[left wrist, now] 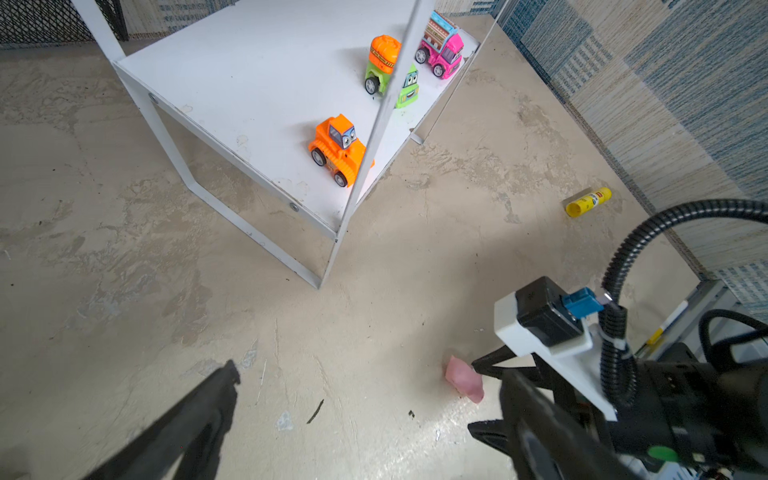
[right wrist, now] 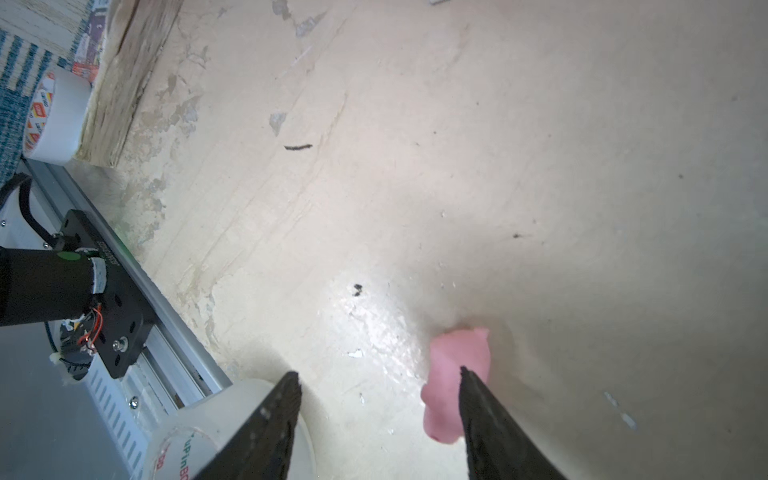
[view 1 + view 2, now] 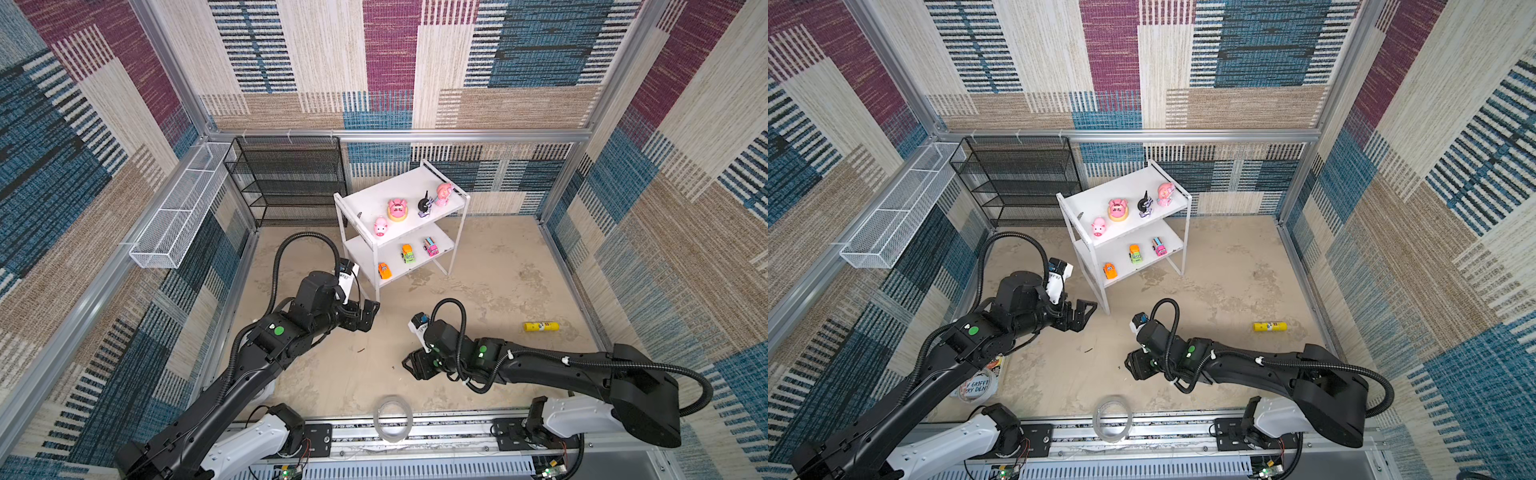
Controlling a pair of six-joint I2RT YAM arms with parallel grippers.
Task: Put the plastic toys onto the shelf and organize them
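Note:
The white shelf (image 3: 374, 195) stands at the back. Its top board holds two pink pigs (image 3: 380, 226) (image 3: 397, 209), a black-white figure (image 3: 424, 205) and a pink bear figure (image 3: 444, 194). On the lower board (image 1: 249, 83) sit the orange car (image 1: 338, 151), the green-orange car (image 1: 388, 72) and the pink car (image 1: 442, 48). One pink toy (image 2: 451, 386) lies on the floor, below one fingertip of my right gripper (image 2: 379, 372), which is open and low over the floor. My left gripper (image 3: 372, 316) hangs open and empty beside the shelf's front leg.
A yellow tube (image 3: 541, 326) lies on the floor at the right. At the back left stand a black mesh rack (image 3: 286, 183) and a white wire basket (image 3: 178, 208). A clear tape roll (image 3: 392, 417) sits at the front edge, and another tape roll (image 2: 54, 116) at the front left.

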